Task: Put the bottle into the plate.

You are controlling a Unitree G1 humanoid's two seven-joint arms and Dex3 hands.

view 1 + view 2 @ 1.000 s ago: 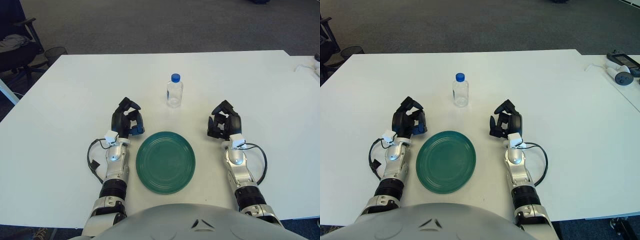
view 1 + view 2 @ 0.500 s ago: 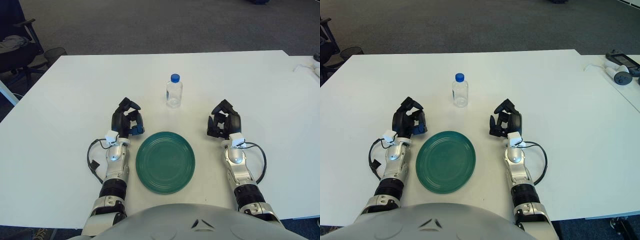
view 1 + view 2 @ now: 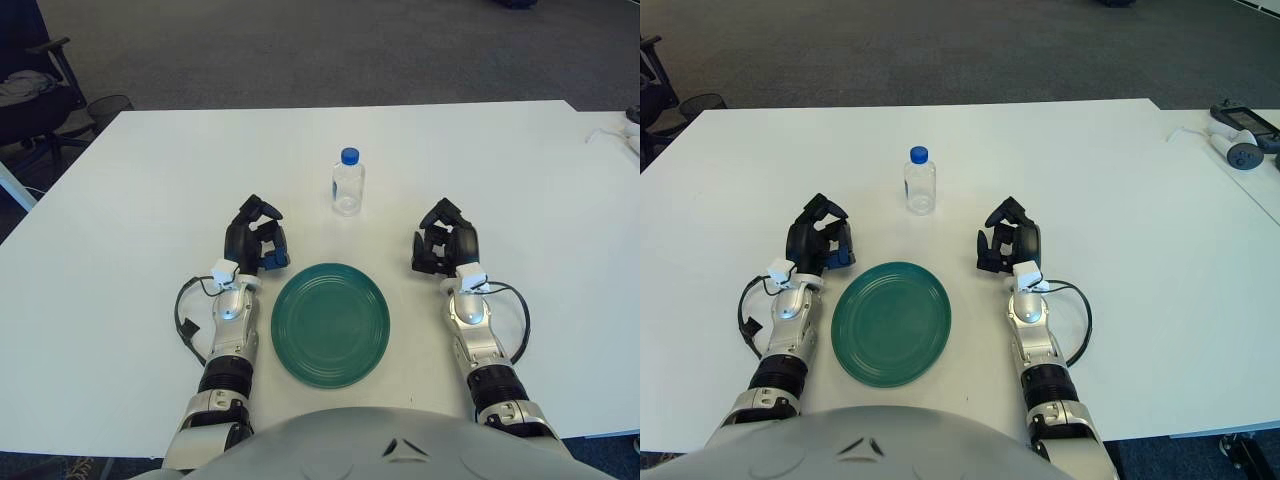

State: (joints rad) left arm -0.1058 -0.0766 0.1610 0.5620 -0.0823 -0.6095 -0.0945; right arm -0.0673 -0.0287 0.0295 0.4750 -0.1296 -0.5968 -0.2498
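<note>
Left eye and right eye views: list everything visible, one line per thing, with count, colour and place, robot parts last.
clear plastic bottle with blue cap: one, clear with blue cap, upright on the table beyond the plate.
round green plate: one, dark green, between the two hands, nothing on it.
white table: one, white, fills most of the view.
black office chair: one, black, far left off the table.
white devices: a few, white and dark, far right edge.
left robot hand: black, left of the plate, holding nothing.
right robot hand: black, right of the plate, holding nothing.

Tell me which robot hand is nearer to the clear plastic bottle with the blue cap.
Roughly equal, perhaps the right. The bottle stands beyond both: right hand is nearer-right of it, left hand nearer-left.
</note>
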